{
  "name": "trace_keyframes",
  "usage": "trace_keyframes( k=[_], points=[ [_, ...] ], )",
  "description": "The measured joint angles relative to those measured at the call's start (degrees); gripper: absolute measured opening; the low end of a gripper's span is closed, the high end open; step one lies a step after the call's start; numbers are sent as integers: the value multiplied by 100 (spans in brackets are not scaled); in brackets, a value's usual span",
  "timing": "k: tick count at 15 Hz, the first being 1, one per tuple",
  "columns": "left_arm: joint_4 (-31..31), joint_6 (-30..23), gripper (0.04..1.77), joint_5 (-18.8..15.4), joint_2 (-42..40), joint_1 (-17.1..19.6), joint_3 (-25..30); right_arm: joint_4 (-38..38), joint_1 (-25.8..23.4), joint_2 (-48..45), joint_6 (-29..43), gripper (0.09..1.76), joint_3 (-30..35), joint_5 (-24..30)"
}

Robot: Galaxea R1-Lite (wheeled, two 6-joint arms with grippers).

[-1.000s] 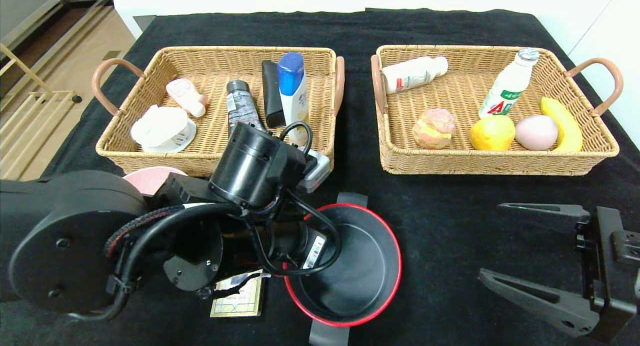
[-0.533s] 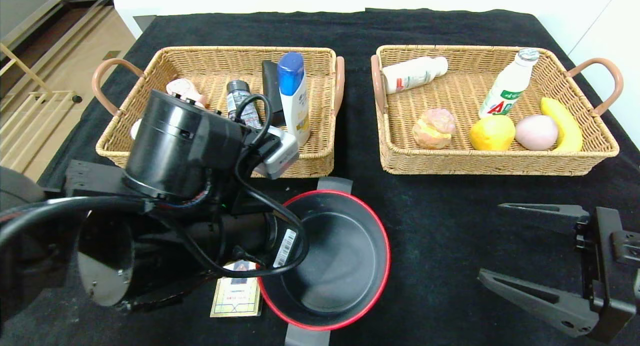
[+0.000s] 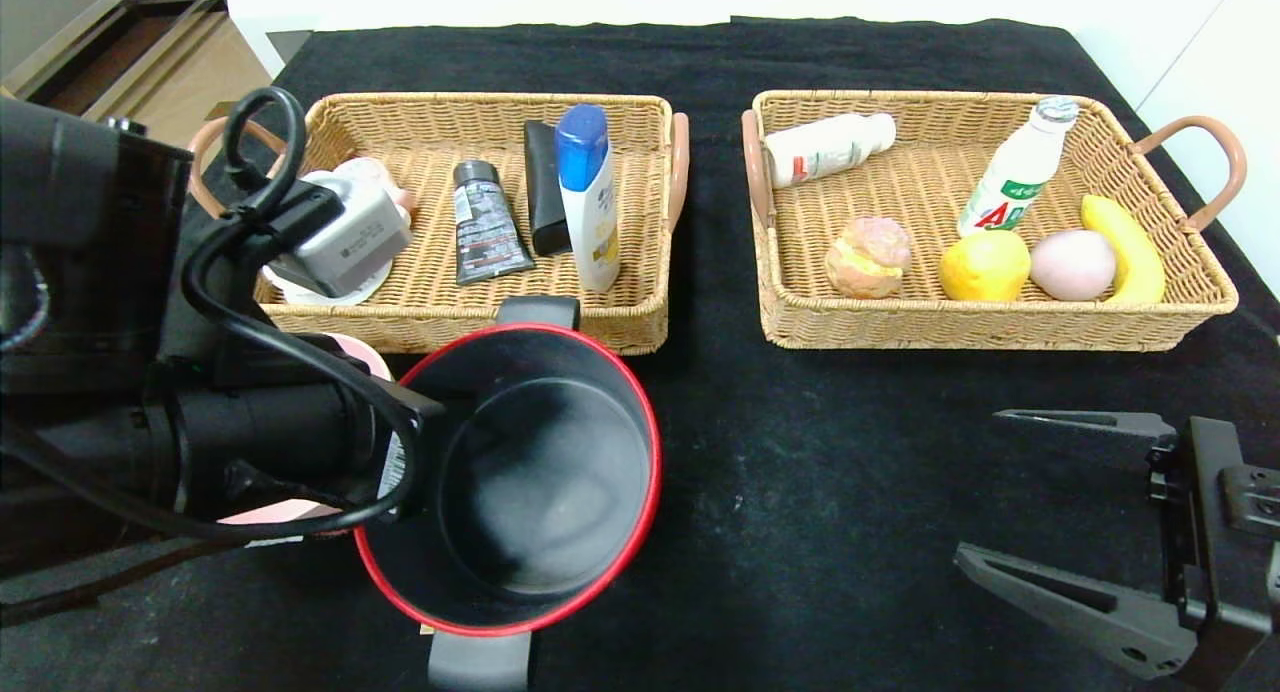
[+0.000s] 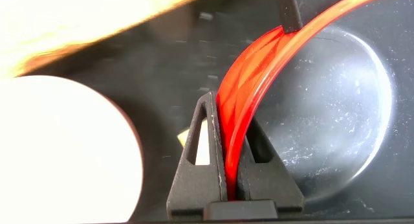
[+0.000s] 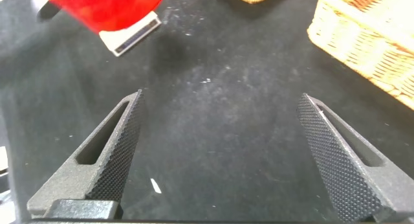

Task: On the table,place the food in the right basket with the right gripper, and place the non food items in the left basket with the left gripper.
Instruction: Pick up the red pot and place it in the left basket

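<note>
Pot (image 3: pixel 540 482), rim pinched in my left gripper (image 4: pixel 234 160): I keep it level, clearing the left basket (image 3: pixel 640 317) wall; right gripper (image 5: pixel 220 153) idles agape, empty.

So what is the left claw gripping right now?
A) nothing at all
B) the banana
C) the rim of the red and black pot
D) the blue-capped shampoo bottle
C: in the left wrist view the left claw is shut on the red rim of the pot, one finger on each side of the wall; the head view shows the pot carried in front of the left basket.
</note>
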Motion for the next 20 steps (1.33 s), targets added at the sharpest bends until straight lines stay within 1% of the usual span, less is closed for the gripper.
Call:
trace_keyframes(
  k=[4, 5, 7, 11, 14, 20],
  points=[
    [-26, 29, 19, -77, -135, 653, -155, 0, 35, 2, 5, 171, 2, -5],
    [-20, 41, 19, -129, -135, 846, -249, -4, 38, 2, 5, 171, 2, -5],
    [-9, 55, 19, -384, -105, 1280, -479, -4, 40, 0, 5, 171, 2, -7],
    [-74, 62, 19, -532, 177, 2032, -912, -6, 40, 0, 7, 171, 2, -5],
    [-77, 96, 19, -764, 483, 2437, -1395, -11, 33, -5, 13, 171, -5, -5],
    [-26, 107, 19, -835, 1265, 3112, -2420, -9, 38, -13, 7, 171, 0, -5]
  ],
)
